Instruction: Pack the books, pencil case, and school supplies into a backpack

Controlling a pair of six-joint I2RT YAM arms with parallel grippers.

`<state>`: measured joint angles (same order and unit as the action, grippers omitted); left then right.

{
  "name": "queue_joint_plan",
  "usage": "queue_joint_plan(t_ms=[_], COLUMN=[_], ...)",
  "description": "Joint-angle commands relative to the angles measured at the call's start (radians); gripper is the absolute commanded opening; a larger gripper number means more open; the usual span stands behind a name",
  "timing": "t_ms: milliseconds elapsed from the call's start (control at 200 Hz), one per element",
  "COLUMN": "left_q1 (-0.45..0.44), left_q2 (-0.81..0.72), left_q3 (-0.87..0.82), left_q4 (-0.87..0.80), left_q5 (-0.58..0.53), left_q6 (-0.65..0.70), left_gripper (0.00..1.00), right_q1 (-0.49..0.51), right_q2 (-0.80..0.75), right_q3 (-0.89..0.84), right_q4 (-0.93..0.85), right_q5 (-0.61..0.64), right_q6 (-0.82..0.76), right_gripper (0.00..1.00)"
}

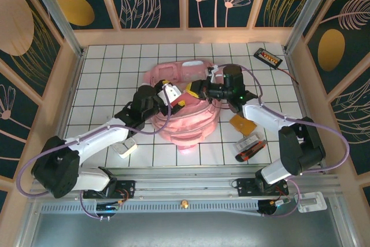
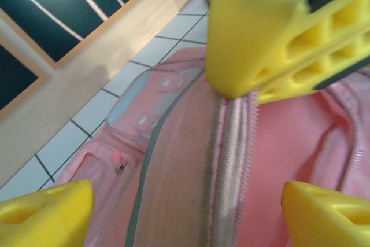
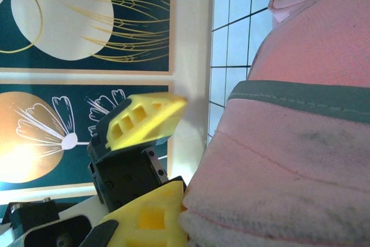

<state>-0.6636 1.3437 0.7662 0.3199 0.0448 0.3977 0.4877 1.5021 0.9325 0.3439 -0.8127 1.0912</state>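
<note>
Starting at the near edge of the tiled table, a small pale item lies just beside the left arm's forearm; what it is cannot be told. On the right, a clear-wrapped pack with dark contents rests near the right arm, and the orange-brown notebook lies flat just beyond it, apart from the backpack. That pink backpack sits mid-table, slumped, with both arms reaching over it from either side. The left gripper hangs close above the bag, its yellow tips spread wide apart and holding nothing, the zip track and pink fabric showing between them. The right gripper meets it from the opposite side, its two yellow fingers pressed together and clamped on the bag's zip edge, which comes out from between their tips. Farthest off, a flat black device with orange buttons lies by the back right corner, well apart from the bag
</note>
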Motion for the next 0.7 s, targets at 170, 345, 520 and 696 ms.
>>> queue_joint_plan(t_ms=[170, 345, 520, 696], left_q1=[-0.002, -0.002, -0.002, -0.001], left_q2=[0.079, 0.072, 0.105, 0.131], left_q3=[0.128, 0.141, 0.197, 0.2], left_q4=[-0.061, -0.088, -0.172, -0.174], left_q5=[-0.211, -0.204, -0.202, -0.187], left_q6=[-0.044, -0.09, -0.179, -0.234], left_gripper=[0.06, 0.0, 0.0, 0.0], right_q1=[0.012, -0.013, -0.045, -0.105], right_q2=[-0.009, -0.062, -0.217, -0.449], right_q3=[0.054, 0.054, 0.064, 0.006], right_q4=[0.032, -0.101, -0.471, -0.846], right_q5=[-0.042, -0.016, 0.143, 0.522], right_q6=[-0.026, -0.116, -0.331, -0.445], right_gripper=[0.0, 0.31, 0.69, 0.99])
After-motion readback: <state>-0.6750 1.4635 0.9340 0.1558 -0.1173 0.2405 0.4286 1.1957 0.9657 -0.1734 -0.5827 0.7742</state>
